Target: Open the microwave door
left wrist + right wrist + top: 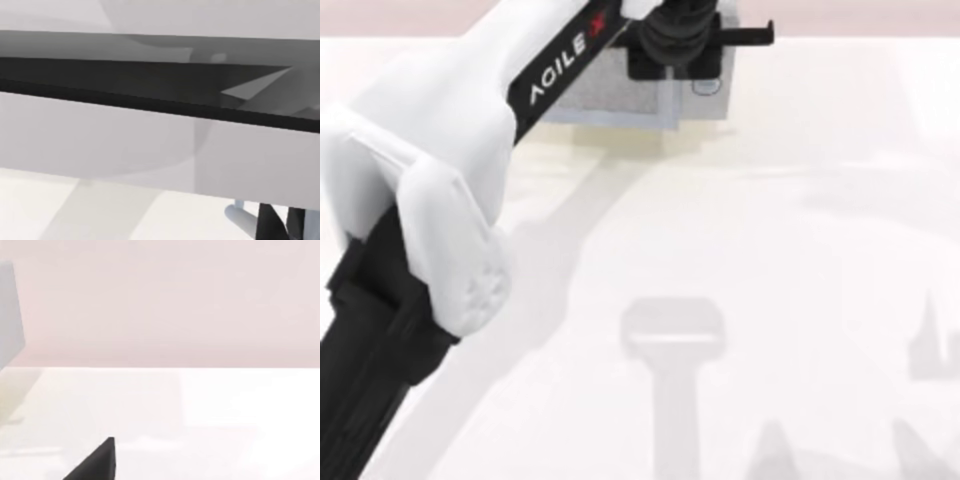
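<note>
The microwave (620, 105) sits at the table's (800, 250) far edge, mostly hidden directly beneath the left gripper (675, 45), with only part of its grey front showing. Whether that gripper's fingers are spread or pressed together cannot be told. The left wrist view shows the microwave door (150, 140) close up. The right arm is out of the top view.

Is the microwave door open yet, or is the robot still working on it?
Done: the left arm has reached across to the microwave at the far edge of the table, and its gripper sits right over it. In hand: the left wrist view shows a dark gap along the grey panel, but whether that means the door has started to open cannot be told. Left: swinging it fully open. The right arm stays out of the top view.
</note>
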